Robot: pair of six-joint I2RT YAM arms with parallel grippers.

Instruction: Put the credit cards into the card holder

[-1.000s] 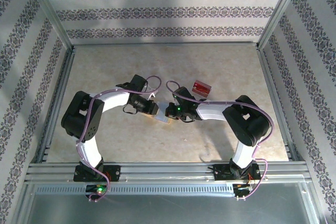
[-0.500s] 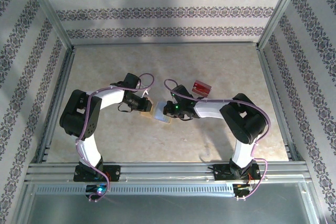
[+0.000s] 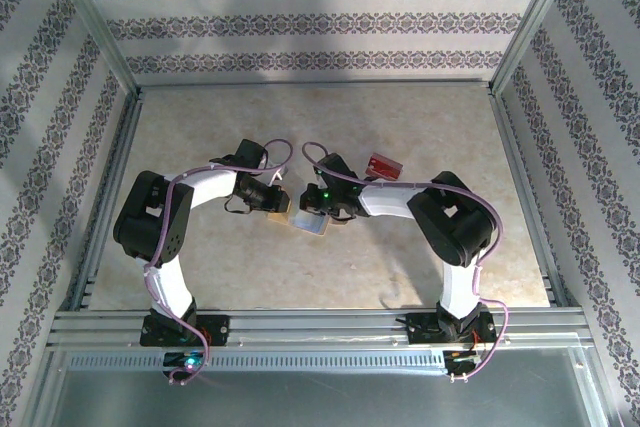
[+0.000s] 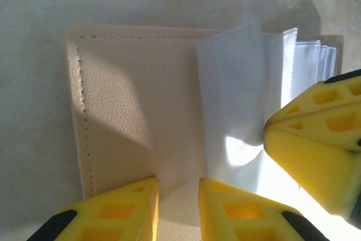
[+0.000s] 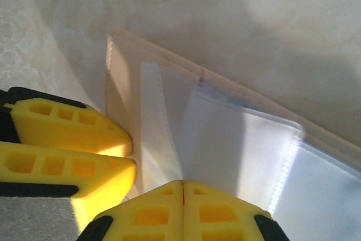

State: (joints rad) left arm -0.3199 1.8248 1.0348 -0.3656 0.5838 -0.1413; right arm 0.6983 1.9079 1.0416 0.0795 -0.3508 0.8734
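Observation:
The card holder (image 3: pixel 309 223) lies open on the table between my two grippers. Its tan cover (image 4: pixel 130 100) is spread flat, with the clear sleeves (image 4: pixel 231 94) fanned up on the right. My left gripper (image 4: pixel 177 187) has its jaws narrowly apart, over the cover, holding nothing. My right gripper (image 5: pixel 183 187) is shut, its tips resting on the sleeves (image 5: pixel 237 145) beside the left fingers (image 5: pixel 84 134). One right finger (image 4: pixel 316 139) leans against the sleeves. The red credit cards (image 3: pixel 384 167) lie on the table behind the right forearm, untouched.
Metal frame rails (image 3: pixel 300 325) run along the table's near edge and uprights stand at both sides. Patterned walls enclose the beige tabletop (image 3: pixel 250 277). Both arms crowd the middle of the table.
The right gripper has slid left and a little farther back, onto the holder's sleeves. The left gripper drew slightly left early on, closing a little, then stayed put.

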